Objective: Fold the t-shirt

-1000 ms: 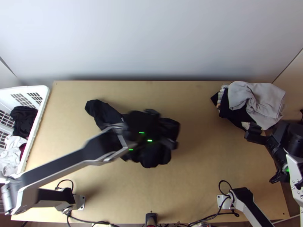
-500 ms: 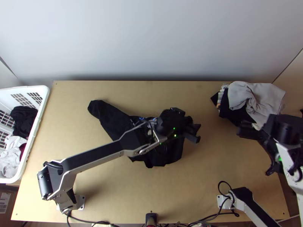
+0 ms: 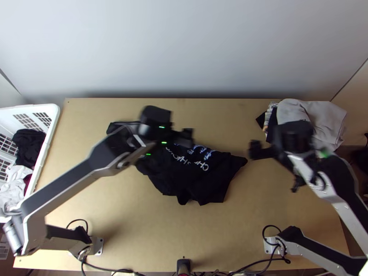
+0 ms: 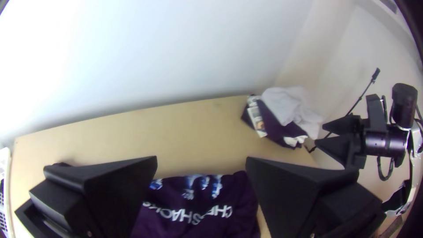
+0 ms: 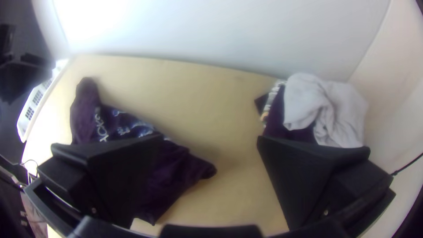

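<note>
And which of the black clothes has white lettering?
The black t-shirt lying rumpled mid-table; the black cloth in the white plastic basket shows none.

Dark printed t-shirt (image 3: pixel 202 177), crumpled on table (image 3: pixel 115 221)

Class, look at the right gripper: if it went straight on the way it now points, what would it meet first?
Probably the table: bare wood lies ahead between the right gripper's open fingers. The t-shirt lies close beside that line, and depth is unclear, so it might brush it.
</note>
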`<move>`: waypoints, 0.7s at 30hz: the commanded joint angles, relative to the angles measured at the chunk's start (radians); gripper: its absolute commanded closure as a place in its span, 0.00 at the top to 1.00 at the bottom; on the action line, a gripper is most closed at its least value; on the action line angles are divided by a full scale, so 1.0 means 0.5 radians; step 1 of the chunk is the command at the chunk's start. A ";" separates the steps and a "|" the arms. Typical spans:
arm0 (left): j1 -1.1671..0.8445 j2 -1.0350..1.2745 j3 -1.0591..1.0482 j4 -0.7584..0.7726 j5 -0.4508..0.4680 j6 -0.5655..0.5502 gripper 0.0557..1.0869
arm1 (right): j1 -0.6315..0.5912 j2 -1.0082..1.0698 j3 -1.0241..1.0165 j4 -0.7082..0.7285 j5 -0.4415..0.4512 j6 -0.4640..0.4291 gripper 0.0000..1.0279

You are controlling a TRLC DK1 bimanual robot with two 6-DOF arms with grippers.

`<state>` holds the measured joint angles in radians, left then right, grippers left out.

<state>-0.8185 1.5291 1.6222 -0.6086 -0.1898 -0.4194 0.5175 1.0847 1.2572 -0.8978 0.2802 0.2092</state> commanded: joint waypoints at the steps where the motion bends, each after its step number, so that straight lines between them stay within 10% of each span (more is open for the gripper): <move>1: 0.266 -0.337 -0.388 -0.203 -0.035 0.053 0.95 | 0.474 0.193 -0.100 0.059 0.004 0.011 0.95; 21: 0.345 -0.417 -0.658 -0.369 -0.041 0.044 0.95 | 1.208 0.546 -0.643 0.443 -0.033 0.033 0.93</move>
<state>-0.6502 1.3163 1.3067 -0.7807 -0.2108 -0.3923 1.0599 1.2606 0.9848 -0.7536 0.2722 0.2214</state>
